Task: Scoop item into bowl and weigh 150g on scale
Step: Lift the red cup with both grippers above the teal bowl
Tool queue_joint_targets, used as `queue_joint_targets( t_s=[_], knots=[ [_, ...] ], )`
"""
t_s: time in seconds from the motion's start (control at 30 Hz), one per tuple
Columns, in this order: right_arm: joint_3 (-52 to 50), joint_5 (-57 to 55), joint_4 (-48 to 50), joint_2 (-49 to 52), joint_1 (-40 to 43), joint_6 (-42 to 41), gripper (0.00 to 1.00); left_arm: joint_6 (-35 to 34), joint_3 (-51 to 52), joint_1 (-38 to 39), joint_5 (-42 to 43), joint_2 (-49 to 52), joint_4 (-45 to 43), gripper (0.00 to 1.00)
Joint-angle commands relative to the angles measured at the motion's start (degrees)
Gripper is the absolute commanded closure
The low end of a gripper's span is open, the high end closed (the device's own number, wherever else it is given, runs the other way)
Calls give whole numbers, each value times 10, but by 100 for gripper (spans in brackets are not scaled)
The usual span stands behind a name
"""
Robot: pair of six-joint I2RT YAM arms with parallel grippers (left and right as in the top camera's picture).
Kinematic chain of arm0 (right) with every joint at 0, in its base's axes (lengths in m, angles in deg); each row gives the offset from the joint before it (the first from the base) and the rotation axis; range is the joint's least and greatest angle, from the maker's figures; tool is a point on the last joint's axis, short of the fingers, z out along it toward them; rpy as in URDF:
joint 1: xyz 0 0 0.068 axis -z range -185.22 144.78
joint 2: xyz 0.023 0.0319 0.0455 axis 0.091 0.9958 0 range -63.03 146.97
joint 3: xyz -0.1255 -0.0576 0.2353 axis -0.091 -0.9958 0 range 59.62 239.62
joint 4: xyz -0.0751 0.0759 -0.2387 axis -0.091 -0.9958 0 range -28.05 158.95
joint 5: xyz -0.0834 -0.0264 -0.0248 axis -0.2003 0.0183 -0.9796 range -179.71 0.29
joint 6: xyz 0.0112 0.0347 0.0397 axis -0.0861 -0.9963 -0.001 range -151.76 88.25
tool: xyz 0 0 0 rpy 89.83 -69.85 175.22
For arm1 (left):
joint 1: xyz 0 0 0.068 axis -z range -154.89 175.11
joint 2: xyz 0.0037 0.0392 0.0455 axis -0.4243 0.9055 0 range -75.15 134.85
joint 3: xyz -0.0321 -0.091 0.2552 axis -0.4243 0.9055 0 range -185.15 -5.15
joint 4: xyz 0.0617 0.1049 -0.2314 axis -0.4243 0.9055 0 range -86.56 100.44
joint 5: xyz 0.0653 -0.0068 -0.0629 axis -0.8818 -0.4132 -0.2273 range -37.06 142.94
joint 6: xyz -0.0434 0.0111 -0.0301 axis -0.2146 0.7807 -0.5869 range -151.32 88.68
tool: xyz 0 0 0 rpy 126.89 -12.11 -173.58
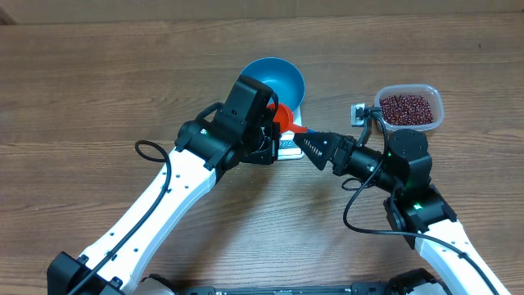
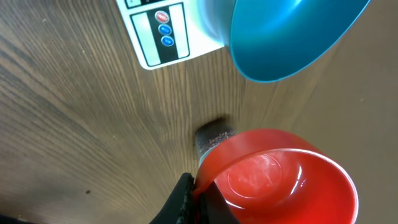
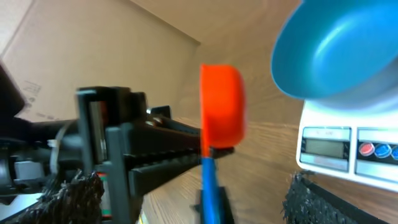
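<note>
The blue bowl sits on the white scale, which my arms mostly hide from overhead. My left gripper is shut on the rim of a red scoop just in front of the bowl. The scoop's cup is empty in the left wrist view, with the bowl and scale beyond it. My right gripper is open, its fingers wide on either side of the scoop's blue handle. The item, dark red beans, fills a clear tub at the right.
The clear tub stands right of the bowl, with my right arm's small grey-white wrist camera showing to its left from overhead. The left arm's black gripper body fills the left of the right wrist view. Bare wooden table surrounds everything.
</note>
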State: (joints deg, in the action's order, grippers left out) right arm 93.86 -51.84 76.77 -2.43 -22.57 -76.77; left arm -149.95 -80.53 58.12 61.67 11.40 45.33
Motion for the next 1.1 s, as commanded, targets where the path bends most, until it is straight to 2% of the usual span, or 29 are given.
queue_joint_targets(
  t_s=[0.0,0.33,0.57,0.83,1.07],
  knots=[
    [17,-8,28,-1,-3,-1,5,-8,-14,2,-35,6,-4,95],
    [17,-69,54,-1,-3,-22,5,-8,-14,0,-50,6,-78,95],
    [17,-112,102,-1,-3,-23,5,-8,-14,0,-63,6,-95,96],
    [17,-132,119,-1,-3,-7,16,-8,-14,1,-42,6,-127,95],
    [17,-134,156,0,-3,-7,20,-8,-14,11,-42,6,-151,96]
  ],
)
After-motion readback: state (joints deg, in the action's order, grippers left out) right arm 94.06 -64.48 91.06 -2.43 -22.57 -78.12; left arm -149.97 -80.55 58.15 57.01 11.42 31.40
